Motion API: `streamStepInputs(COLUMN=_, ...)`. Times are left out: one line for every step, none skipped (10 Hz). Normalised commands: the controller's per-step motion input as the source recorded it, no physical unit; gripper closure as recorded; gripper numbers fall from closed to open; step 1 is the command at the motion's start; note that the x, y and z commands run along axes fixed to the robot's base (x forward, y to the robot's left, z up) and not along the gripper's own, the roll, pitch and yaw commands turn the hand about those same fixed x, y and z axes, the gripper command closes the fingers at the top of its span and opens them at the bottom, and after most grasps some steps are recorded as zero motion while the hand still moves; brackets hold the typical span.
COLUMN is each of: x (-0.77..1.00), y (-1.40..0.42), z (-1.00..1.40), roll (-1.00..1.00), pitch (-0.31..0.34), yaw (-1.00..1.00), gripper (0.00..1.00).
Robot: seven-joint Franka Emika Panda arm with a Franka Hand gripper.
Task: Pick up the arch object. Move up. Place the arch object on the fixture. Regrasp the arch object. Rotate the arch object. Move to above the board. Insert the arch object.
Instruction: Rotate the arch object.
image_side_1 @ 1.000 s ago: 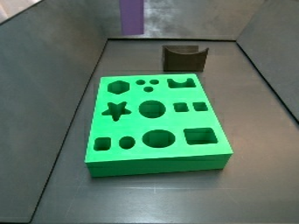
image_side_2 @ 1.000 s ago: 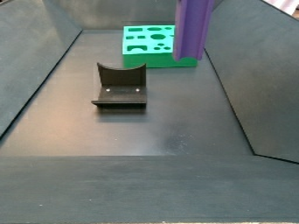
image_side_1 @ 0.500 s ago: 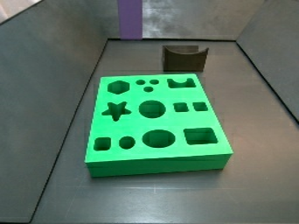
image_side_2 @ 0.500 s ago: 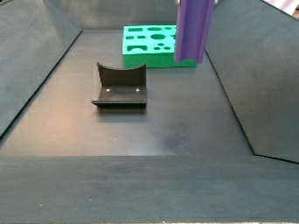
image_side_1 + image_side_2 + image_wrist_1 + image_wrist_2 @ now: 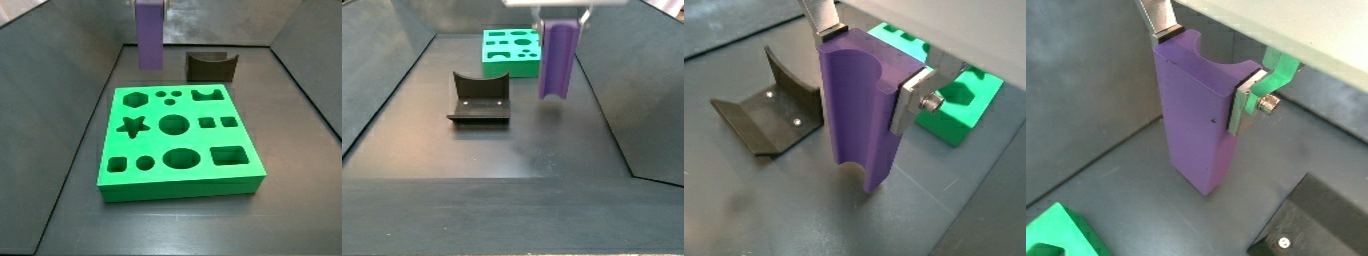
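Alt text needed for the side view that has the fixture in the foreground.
The hand holds the purple arch object upright, hanging above the dark floor to the right of the fixture. The green board lies behind, near the back wall.

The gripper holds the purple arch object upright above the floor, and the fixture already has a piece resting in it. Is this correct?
Not quite: the fixture is empty, as a side view shows. The rest holds: the gripper holds the arch object upright above the floor.

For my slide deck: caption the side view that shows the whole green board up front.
The gripper holds the purple arch object upright above the floor, left of the fixture, behind the board.
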Motion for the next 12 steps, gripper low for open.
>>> streamStepInputs(x=0.01, y=0.04, z=-0.69, roll=-0.11, pitch=-0.069, yaw=-0.05, gripper=1.0)
streamStepInputs(x=0.01, y=0.03, z=-0.45, roll=-0.08, pitch=-0.057, yaw=-0.05, gripper=1.0)
streamStepInputs(x=0.01, y=0.03, z=-0.23, roll=-0.04, pitch=-0.054, yaw=-0.05, gripper=1.0)
streamStepInputs(x=-0.01, y=0.03, z=-0.21, roll=-0.04, pitch=-0.035, yaw=-0.05, gripper=1.0)
streamStepInputs(x=-0.02, y=0.03, z=-0.21, roll=-0.04, pitch=-0.03, yaw=-0.05, gripper=1.0)
streamStepInputs(x=-0.02, y=0.03, z=-0.21, roll=-0.04, pitch=-0.03, yaw=-0.05, gripper=1.0)
streamStepInputs(x=-0.02, y=0.03, z=-0.21, roll=-0.04, pitch=-0.031, yaw=-0.05, gripper=1.0)
streamStepInputs(x=-0.02, y=0.03, z=-0.21, roll=-0.04, pitch=-0.031, yaw=-0.05, gripper=1.0)
streamStepInputs(x=-0.02, y=0.03, z=-0.21, roll=-0.04, pitch=-0.03, yaw=-0.05, gripper=1.0)
streamStepInputs(x=-0.01, y=0.03, z=-0.21, roll=-0.04, pitch=-0.03, yaw=-0.05, gripper=1.0)
streamStepInputs(x=-0.01, y=0.03, z=-0.21, roll=-0.04, pitch=-0.03, yaw=-0.05, gripper=1.0)
streamStepInputs(x=-0.01, y=0.03, z=-0.21, roll=-0.04, pitch=-0.03, yaw=-0.04, gripper=1.0)
